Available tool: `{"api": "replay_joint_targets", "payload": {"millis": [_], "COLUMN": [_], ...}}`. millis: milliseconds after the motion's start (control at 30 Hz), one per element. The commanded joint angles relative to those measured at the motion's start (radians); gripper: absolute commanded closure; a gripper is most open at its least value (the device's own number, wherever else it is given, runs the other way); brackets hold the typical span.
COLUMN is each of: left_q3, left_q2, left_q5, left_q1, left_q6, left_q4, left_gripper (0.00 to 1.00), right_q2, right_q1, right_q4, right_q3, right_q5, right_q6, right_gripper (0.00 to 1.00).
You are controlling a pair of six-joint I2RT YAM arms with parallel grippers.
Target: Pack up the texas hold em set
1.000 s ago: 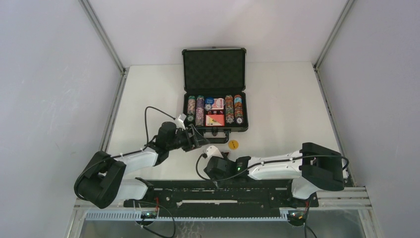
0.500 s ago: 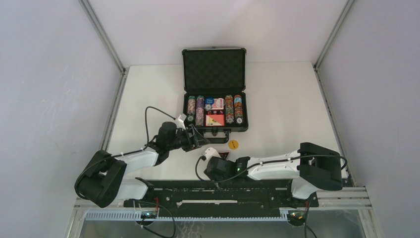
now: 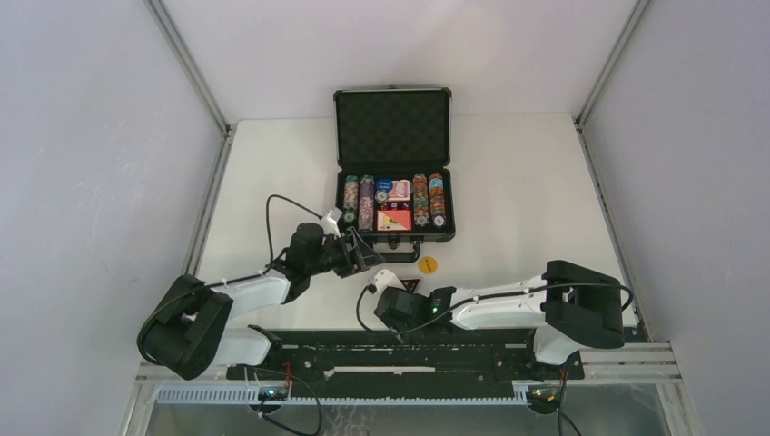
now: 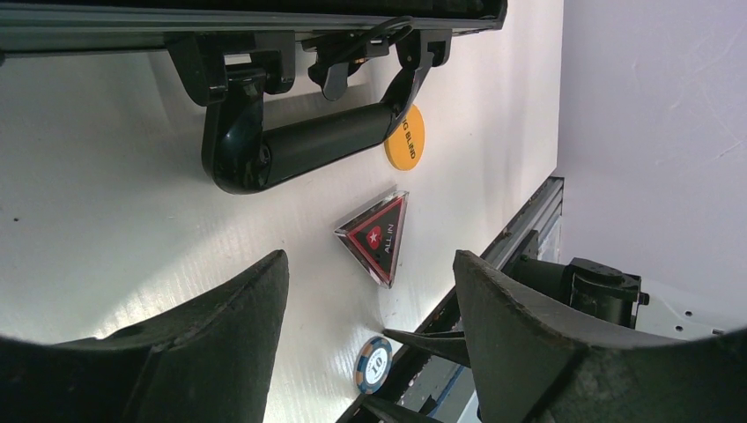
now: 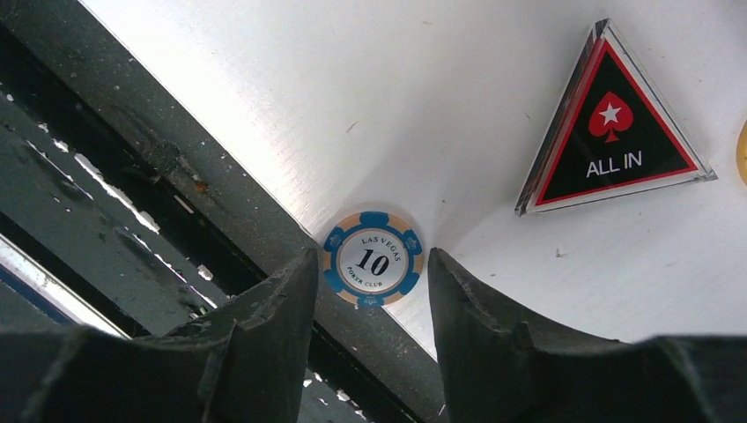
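Down at the near edge of the tabletop (image 3: 527,182), the right hand (image 5: 371,264) is parted just a little wider than a poker chip, with nothing gripped. A blue and tan "10" chip (image 5: 373,257) lies flat between its two fingertips (image 5: 282,291), right where the white surface meets the black rail (image 5: 88,203). The gaps on either side are so slim that I cannot tell whether either finger touches the chip.

Just beyond the chip lies the triangular "ALL IN" button (image 5: 617,132), flat on the tabletop and apart from both hands. Farther out is a yellow round dealer button (image 3: 427,264), which sits just beside the briefcase handle (image 4: 308,145).

The left hand (image 4: 368,262) is spread wide and holds nothing. It hangs over the tabletop to the left of the right hand, with the handle and both buttons ahead of it.

Behind the handle, the briefcase (image 3: 392,127) stands open in the middle of the tabletop, its foam-lined lid raised. Rows of multicoloured chips (image 3: 351,195) fill its sides, and red card boxes (image 3: 394,219) sit between them.
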State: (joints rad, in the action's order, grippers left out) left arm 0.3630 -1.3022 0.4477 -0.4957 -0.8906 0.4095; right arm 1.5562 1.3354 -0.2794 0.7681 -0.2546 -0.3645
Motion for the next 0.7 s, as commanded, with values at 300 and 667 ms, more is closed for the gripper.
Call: {"api": "replay_joint_targets", "payload": {"millis": [300, 667], "left_q3": [-0.009, -0.009], "left_q2": [-0.006, -0.006], "left_q5": [0.017, 0.019], "left_q1": [0.005, 0.005], "left_q6": [-0.011, -0.013], "left_q4": [0.054, 0.058], "left_gripper": [0.27, 0.27], "right_q2": [0.042, 0.028], "right_q1": [0.016, 0.025], "right_q4": [-0.02, -0.034], "right_q3": [0.01, -0.002], "right_q5": [0.015, 0.017], "right_q6": [-0.002, -0.01], "right_gripper": [0.39, 0.39]}}
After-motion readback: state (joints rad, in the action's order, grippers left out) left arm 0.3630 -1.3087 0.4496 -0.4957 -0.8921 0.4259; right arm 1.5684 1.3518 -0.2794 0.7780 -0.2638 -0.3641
